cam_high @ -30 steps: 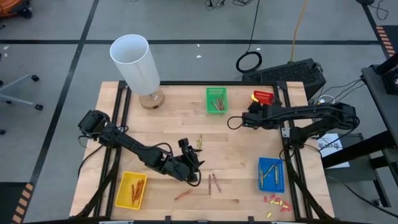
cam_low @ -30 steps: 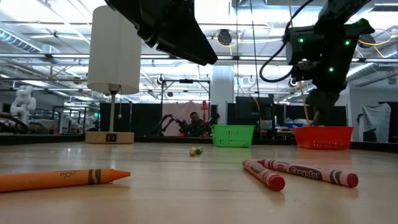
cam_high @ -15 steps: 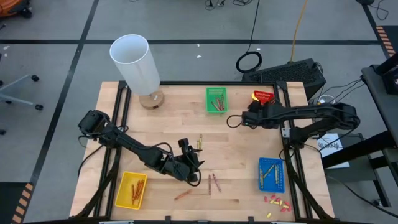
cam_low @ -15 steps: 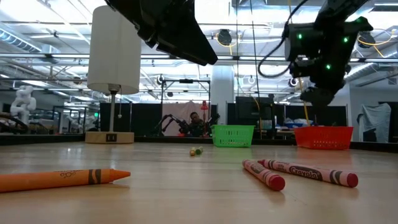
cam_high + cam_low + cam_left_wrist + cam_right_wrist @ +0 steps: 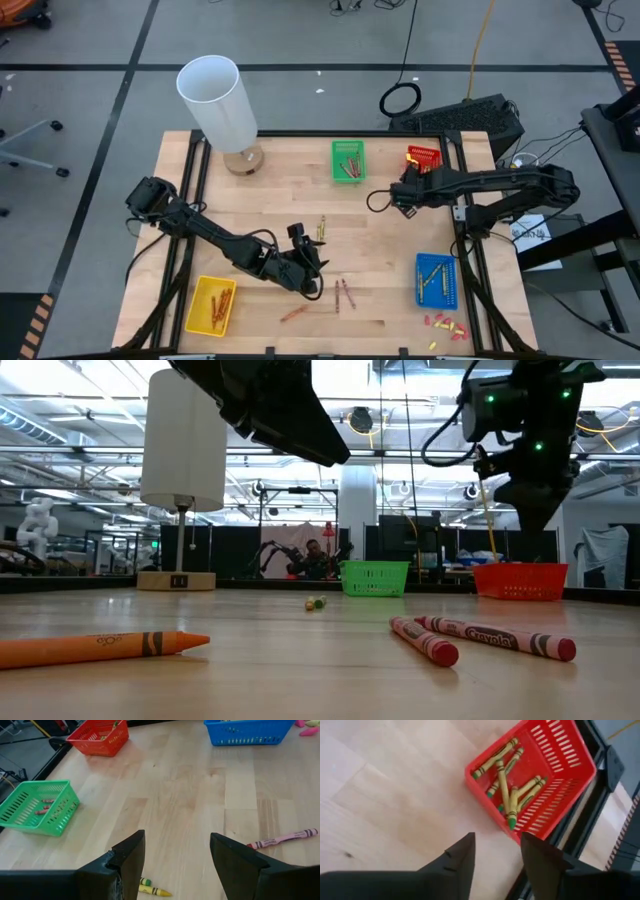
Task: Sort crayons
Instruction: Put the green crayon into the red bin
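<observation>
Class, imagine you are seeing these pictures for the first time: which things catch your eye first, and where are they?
A tall white lamp stands at the table's far left corner. Four bright baskets sit around the wooden table: green and red at the far edge, yellow and blue near the front. Loose crayons lie near the front middle, beside the left hand.

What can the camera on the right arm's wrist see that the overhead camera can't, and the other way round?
Only the right wrist view shows what lies inside the red basket: several yellow-green crayons in a loose pile. Only the high view shows the whole table, the left gripper, the green basket, blue basket, yellow basket and lamp. Both show the red basket and the open right gripper.
</observation>
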`<act>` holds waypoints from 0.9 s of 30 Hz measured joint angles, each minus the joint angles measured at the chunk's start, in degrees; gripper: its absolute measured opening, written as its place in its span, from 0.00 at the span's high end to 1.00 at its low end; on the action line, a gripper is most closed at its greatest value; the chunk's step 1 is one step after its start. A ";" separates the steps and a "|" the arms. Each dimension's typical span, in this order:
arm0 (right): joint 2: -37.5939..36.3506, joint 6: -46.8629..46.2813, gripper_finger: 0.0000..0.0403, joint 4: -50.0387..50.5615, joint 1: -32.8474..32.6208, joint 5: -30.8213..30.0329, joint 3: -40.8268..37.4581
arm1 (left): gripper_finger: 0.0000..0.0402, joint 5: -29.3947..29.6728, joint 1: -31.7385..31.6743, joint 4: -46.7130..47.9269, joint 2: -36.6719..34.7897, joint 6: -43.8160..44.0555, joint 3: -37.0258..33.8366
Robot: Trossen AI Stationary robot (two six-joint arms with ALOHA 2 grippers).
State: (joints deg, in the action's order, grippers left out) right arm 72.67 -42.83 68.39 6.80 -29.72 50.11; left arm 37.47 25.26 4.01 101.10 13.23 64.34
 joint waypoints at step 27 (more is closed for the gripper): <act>2.51 6.69 0.99 -3.65 6.97 -4.09 -4.48 | 0.45 -0.22 -0.01 1.05 0.00 0.00 0.00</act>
State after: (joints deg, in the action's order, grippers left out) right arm 75.18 -36.13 64.74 13.77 -33.81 45.63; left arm 37.26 25.25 5.06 101.10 13.23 64.34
